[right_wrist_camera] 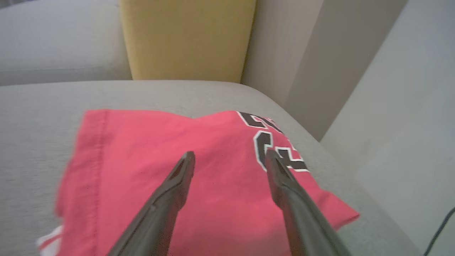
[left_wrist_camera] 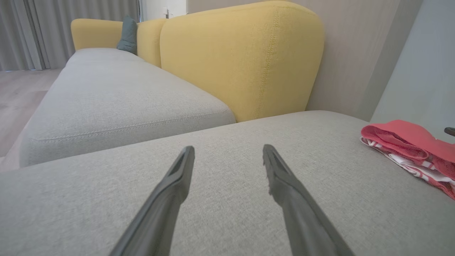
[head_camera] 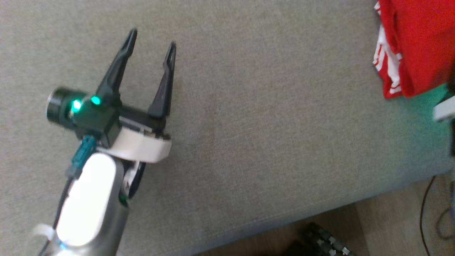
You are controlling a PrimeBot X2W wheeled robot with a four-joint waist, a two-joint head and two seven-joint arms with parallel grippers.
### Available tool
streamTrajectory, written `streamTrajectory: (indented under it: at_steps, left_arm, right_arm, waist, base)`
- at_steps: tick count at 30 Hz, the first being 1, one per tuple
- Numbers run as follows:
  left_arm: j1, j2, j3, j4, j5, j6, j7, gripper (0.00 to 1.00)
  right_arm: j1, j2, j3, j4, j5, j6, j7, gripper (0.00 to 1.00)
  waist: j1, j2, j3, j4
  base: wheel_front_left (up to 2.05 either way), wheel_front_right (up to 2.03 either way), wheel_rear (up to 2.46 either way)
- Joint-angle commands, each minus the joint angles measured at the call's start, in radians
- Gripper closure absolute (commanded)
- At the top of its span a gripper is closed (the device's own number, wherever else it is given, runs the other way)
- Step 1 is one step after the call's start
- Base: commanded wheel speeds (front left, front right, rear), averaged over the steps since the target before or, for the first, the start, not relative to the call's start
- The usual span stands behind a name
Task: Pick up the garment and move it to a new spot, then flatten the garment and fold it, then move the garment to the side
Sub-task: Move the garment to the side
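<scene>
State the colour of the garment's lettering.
Black lettering, outlined white, on the red garment; best in right wrist view.

A wide grey sofa seat (left_wrist_camera: 231, 185) fills the foreground, and a second grey seat cushion (left_wrist_camera: 117, 103) adjoins it along a seam. Behind both rise rounded yellow backrests (left_wrist_camera: 241, 60), with a teal cushion (left_wrist_camera: 128, 35) propped in the far corner. Pale curtains (left_wrist_camera: 28, 32) hang above a light wooden floor (left_wrist_camera: 17, 96), a beige wall (left_wrist_camera: 348, 53) stands behind the sofa, and a dark cable (head_camera: 424, 213) trails below the seat's front edge.
</scene>
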State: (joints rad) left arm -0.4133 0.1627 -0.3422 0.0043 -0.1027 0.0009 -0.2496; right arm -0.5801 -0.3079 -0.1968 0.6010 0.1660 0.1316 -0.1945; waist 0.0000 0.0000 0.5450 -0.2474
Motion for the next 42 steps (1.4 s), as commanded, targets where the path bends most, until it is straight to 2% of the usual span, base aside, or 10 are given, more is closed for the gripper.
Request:
streamTrajectory:
  at_steps: [1, 6, 8, 15, 19, 22, 30, 42]
  left_arm:
    - [0.024, 0.008, 0.034, -0.025, -0.010, 0.008, -0.010, 0.00]
    - [0.097, -0.004, 0.067, -0.006, -0.040, 0.040, -0.011, 0.00]
    - [0.126, -0.012, 0.092, -0.006, -0.054, 0.058, -0.012, 0.00]
    - [0.209, -0.020, 0.154, 0.020, -0.084, 0.081, -0.012, 0.00]
    - [0.247, -0.023, 0.183, 0.026, -0.094, 0.080, -0.012, 0.00]
    - [0.278, -0.026, 0.195, 0.037, -0.109, 0.061, -0.012, 0.00]
    - [0.348, -0.021, 0.218, 0.073, -0.103, 0.051, -0.012, 0.00]
    - [0.418, -0.027, 0.234, 0.100, -0.085, 0.066, -0.012, 0.00]
  right_arm:
    - [0.046, 0.005, 0.021, -0.064, -0.005, -0.001, -0.017, 0.00]
    - [0.165, 0.088, 0.074, -0.211, -0.012, -0.001, -0.019, 0.00]
    - [0.229, 0.121, 0.099, -0.289, -0.015, -0.001, -0.003, 0.00]
    - [0.323, 0.184, 0.188, -0.435, -0.012, -0.001, 0.046, 0.00]
    - [0.362, 0.198, 0.211, -0.481, -0.006, -0.001, 0.070, 0.00]
    - [0.397, 0.209, 0.219, -0.505, -0.007, -0.001, 0.087, 0.00]
    - [0.481, 0.230, 0.215, -0.546, -0.008, -0.001, 0.126, 0.00]
    - [0.577, 0.247, 0.209, -0.598, -0.016, -0.001, 0.177, 0.00]
  waist:
    - [0.0000, 0.0000, -0.066, 0.017]
    - [0.0000, 0.0000, -0.148, 0.052]
    - [0.0000, 0.0000, -0.187, 0.087]
    - [0.0000, 0.0000, -0.279, 0.155]
    - [0.0000, 0.0000, -0.324, 0.182]
    - [0.0000, 0.0000, -0.359, 0.191]
    - [0.0000, 0.0000, -0.432, 0.181]
    - [0.0000, 0.0000, -0.497, 0.182]
  base:
    - [0.00, 0.00, 0.00]
    - [0.00, 0.00, 0.00]
    - [0.00, 0.00, 0.00]
    - [0.00, 0.00, 0.00]
    - [0.00, 0.00, 0.00]
    - [0.00, 0.00, 0.00]
    - [0.00, 0.00, 0.00]
    - [0.00, 0.00, 0.00]
